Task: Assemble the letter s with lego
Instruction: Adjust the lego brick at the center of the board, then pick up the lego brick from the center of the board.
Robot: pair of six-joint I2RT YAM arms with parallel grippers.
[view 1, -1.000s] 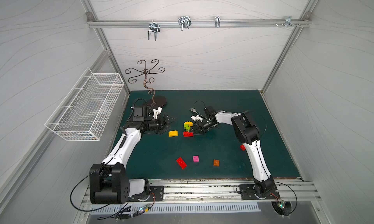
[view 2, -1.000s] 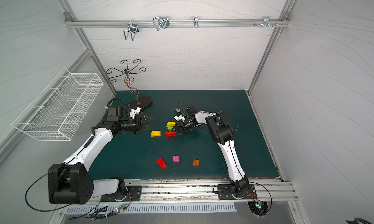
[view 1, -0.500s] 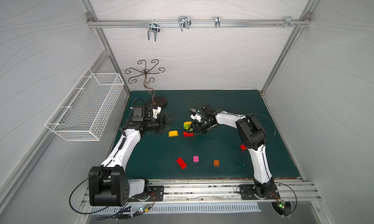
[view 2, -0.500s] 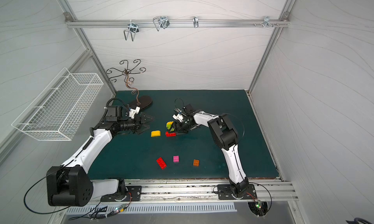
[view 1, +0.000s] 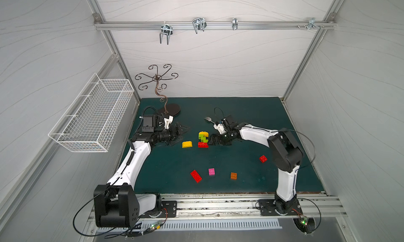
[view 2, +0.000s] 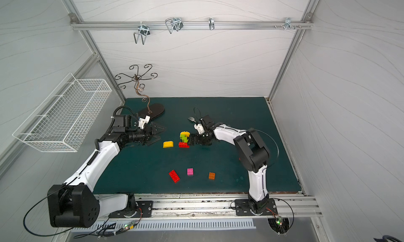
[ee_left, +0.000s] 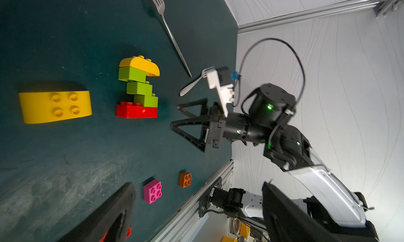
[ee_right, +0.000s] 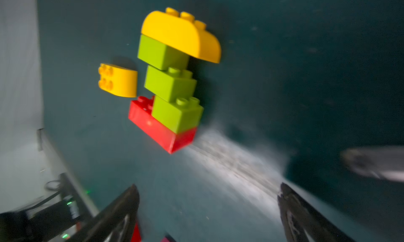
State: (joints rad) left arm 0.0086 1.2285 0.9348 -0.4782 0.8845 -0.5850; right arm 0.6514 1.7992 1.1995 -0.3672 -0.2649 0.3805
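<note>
We note the stepped stack of red, lime-green and rounded yellow plastic bricks (view 1: pixel 203 139) upright on the green desk (view 1: pixel 240 175). Right hand (ee_left: pixel 175 116) at its 3 o'clock, jaws apart, empty; left hand (view 1: pixel 184 134) at 9, likewise apart. We'd back off level, without nudging it.

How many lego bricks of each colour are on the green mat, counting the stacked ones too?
Red bricks: 3
Yellow bricks: 2
Lime green bricks: 3
Pink brick: 1
Orange brick: 1
Total: 10
</note>
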